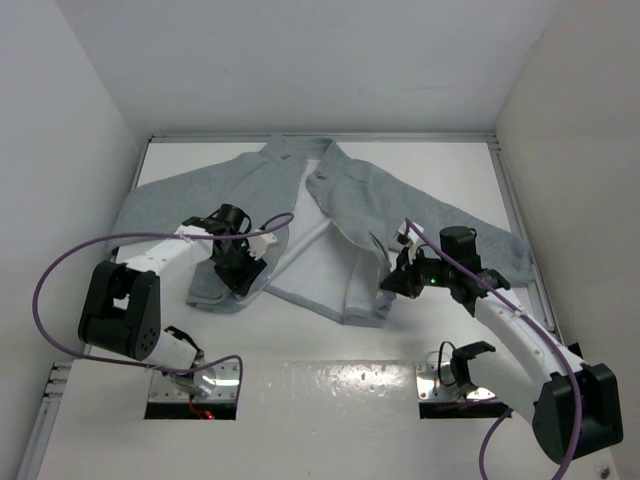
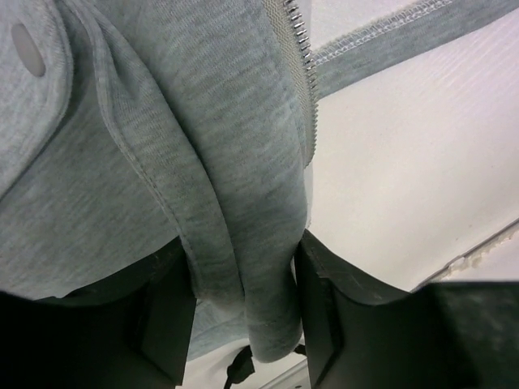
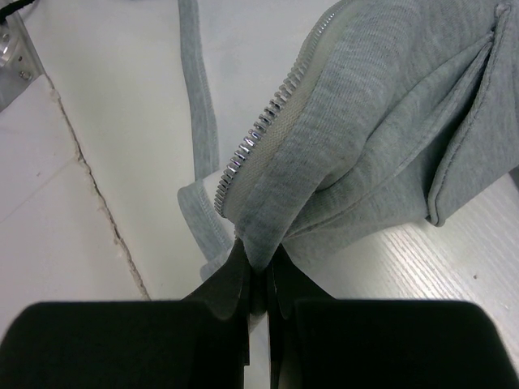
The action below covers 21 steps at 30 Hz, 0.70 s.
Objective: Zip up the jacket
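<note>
One pinch on the jacket (image 1: 352,192), another still closing: right gripper (image 3: 259,279) tight at four o'clock; I fear left gripper's (image 2: 243,312) bulky fold slipping out.

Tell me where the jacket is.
Top view: the jacket lies open centrally, left gripper on its left front edge, right gripper pinching the right one.
</note>
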Available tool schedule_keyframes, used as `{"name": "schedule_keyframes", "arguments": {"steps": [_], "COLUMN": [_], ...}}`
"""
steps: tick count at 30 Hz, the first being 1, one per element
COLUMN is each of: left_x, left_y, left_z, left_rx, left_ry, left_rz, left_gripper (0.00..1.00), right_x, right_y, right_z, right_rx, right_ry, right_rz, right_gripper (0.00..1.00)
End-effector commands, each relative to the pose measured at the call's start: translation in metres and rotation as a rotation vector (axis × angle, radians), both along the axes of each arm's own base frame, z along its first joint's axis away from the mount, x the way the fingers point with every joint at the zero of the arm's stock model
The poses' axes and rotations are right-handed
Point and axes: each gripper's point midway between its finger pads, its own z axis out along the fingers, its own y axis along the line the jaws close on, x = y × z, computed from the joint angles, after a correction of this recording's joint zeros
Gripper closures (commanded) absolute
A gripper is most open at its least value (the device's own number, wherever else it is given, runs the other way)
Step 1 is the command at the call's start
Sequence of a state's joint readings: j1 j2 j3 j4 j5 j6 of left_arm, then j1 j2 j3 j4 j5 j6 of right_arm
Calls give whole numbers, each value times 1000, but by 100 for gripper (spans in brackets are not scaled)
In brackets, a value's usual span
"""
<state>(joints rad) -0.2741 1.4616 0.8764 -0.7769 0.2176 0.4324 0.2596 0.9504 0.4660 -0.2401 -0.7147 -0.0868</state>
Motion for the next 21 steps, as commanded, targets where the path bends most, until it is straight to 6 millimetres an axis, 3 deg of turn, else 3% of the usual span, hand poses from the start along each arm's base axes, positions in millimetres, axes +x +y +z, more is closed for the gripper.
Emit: {"name": "schedule_keyframes", "arguments": {"steps": [1, 10, 13, 17, 19, 21], "left_x": [6, -5, -6, -1, -3, 1], "left_y": [-7, -1, 0, 0, -7, -25], "left_z": [3, -8, -10, -12, -12, 9], "left_rx": [-30, 7, 14, 31, -8, -154], "left_ry": [2, 36, 34, 17, 22, -37], "left_rz": [1, -3, 8, 1, -35, -84], "left_gripper": [48, 45, 56, 100, 100, 100], "right_x": [1, 0, 0, 4, 4, 7], "right_y": [3, 4, 4, 4, 6, 8], "right_z": [4, 4, 3, 6, 7, 11], "right_rx": [14, 15, 14, 17, 22, 35], "right_ry": [-37, -36, -32, -39, -36, -54], "right_rz": [23, 29, 30, 24, 26, 31], "right_gripper": [100, 100, 100, 100, 100, 100]}}
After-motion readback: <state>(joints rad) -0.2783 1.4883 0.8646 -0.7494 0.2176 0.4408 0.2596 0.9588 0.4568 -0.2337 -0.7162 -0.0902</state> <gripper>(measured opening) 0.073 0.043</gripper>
